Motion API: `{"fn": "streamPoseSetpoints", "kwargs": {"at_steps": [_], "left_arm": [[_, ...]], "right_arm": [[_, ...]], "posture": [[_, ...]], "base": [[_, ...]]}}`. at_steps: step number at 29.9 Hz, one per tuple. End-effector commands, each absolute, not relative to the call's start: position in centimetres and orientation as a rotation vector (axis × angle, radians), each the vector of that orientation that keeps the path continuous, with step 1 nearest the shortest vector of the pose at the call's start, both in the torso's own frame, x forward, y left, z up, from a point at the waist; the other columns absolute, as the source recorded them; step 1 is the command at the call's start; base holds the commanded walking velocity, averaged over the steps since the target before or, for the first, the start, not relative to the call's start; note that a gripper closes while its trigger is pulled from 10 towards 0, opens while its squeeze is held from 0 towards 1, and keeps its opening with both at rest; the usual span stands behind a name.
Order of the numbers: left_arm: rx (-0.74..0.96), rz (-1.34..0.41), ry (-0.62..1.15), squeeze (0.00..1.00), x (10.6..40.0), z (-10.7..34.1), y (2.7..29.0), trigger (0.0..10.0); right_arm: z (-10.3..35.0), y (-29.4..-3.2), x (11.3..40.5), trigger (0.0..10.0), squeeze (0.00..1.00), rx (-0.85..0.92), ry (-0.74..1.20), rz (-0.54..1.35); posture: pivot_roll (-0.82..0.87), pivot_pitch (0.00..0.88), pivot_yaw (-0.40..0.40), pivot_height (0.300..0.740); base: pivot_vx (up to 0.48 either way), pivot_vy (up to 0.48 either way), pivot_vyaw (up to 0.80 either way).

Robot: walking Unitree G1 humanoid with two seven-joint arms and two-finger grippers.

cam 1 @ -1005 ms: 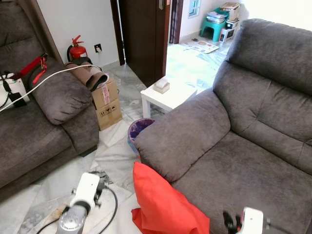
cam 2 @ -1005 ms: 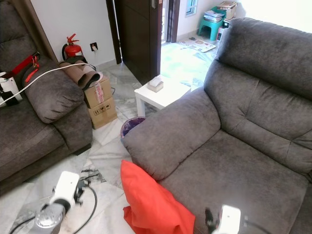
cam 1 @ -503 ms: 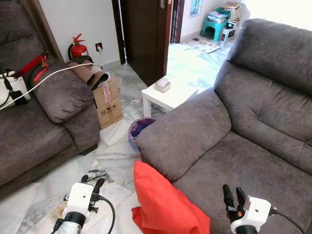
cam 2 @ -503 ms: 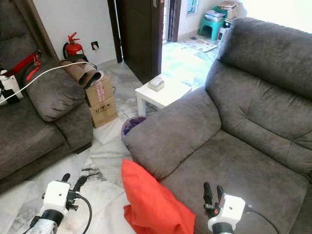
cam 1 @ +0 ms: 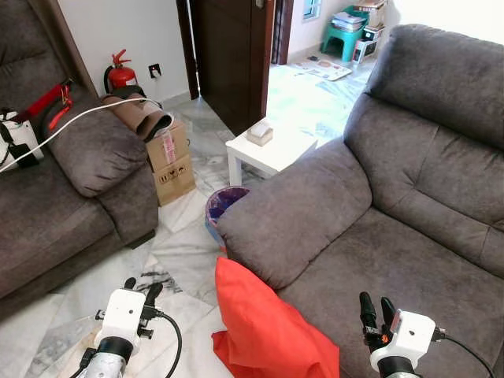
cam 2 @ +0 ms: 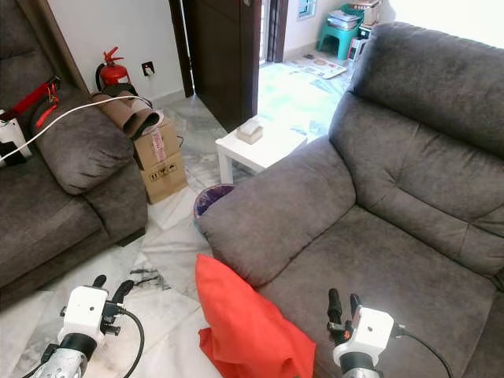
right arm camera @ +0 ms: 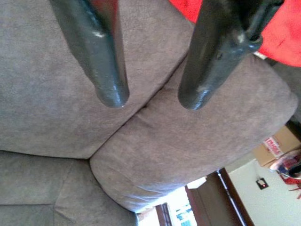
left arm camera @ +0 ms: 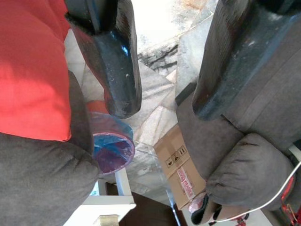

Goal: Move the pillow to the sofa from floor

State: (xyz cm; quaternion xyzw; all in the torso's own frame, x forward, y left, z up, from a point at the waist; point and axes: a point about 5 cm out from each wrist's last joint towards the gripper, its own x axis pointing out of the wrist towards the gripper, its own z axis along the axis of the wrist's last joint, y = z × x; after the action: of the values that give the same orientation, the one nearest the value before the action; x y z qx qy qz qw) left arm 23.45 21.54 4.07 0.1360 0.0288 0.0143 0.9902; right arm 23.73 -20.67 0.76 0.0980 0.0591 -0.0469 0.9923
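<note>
A red pillow (cam 1: 264,327) stands on the marble floor, leaning against the front of the grey sofa (cam 1: 378,236) below its armrest. My left gripper (cam 1: 139,288) is open over the floor to the pillow's left, a short gap away. In the left wrist view the pillow (left arm camera: 30,66) lies beside the fingers (left arm camera: 113,56). My right gripper (cam 1: 376,309) is open above the sofa seat, to the pillow's right. Its wrist view looks along the fingers (right arm camera: 101,61) at the sofa cushion (right arm camera: 155,155), with the pillow (right arm camera: 277,33) at the edge.
A second grey sofa (cam 1: 71,189) stands on the left. A cardboard box (cam 1: 173,161), a purple-lined bin (cam 1: 222,206) and a small white table (cam 1: 272,150) sit between the sofas. A fire extinguisher (cam 1: 120,73) stands by the wall. A dark door (cam 1: 228,55) is beyond.
Both grippers have risen into view and now point forward on either side of the pillow. The camera has shifted slightly. The pillow has not moved.
</note>
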Motion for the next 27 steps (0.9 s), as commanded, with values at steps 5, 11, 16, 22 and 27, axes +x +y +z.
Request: {"fn": "streamPoseSetpoints", "kwargs": {"at_steps": [5, 11, 16, 22, 27], "left_arm": [[0.276, 0.018, 0.073, 0.0, 23.5, 4.1, 21.3, 10.0], [0.276, 0.016, 0.074, 0.0, 23.7, 4.2, 21.3, 10.0], [0.274, 0.018, 0.075, 0.0, 23.8, 4.3, 21.3, 10.0], [0.266, 0.016, 0.078, 0.0, 23.7, 4.2, 21.0, 10.0], [0.262, 0.01, 0.08, 0.0, 23.7, 4.2, 20.8, 10.0]], "right_arm": [[0.8, -20.5, 23.6, 10.0, 1.0, 0.234, 0.112, -0.091], [0.8, -20.5, 23.6, 10.0, 1.0, 0.229, 0.121, -0.084], [0.6, -20.6, 23.6, 10.0, 0.0, 0.213, 0.148, -0.083], [-0.3, -20.7, 23.6, 10.0, 0.0, 0.175, 0.232, -0.086], [0.0, -20.5, 23.6, 10.0, 0.0, 0.199, 0.202, -0.081]], "posture": [[-0.01, 0.086, 0.014, 0.71], [-0.01, 0.091, 0.017, 0.71], [0.0, 0.102, 0.013, 0.71], [0.0, 0.113, 0.01, 0.695], [0.0, 0.126, 0.011, 0.69]], "base": [[0.0, 0.0, 0.0], [0.0, 0.0, 0.0], [0.0, 0.0, 0.0], [0.0, 0.0, 0.0], [0.0, 0.0, 0.0]]}}
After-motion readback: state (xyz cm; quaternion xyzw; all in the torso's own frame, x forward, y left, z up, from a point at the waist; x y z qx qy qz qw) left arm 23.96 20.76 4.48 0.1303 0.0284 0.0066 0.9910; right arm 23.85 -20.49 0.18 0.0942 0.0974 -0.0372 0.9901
